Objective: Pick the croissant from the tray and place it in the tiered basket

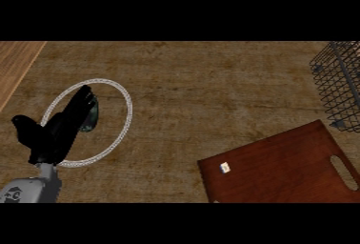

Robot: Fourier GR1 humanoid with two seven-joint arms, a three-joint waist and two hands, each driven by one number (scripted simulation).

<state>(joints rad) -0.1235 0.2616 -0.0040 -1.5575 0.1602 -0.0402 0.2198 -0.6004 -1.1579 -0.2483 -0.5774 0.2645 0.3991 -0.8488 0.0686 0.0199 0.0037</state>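
left hand (60, 128) partly hiding plate (126, 102)

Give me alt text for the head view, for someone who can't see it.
The robot's left hand, fingers straight, hovers over a round white-rimmed plate at the left of a brown counter. A reddish wooden tray lies at lower right, a black wire basket at the right edge. No croissant or right hand shows.

1 tray (281, 167), 1 wire basket (341, 81), 1 plate (119, 90), 1 hand (60, 128).
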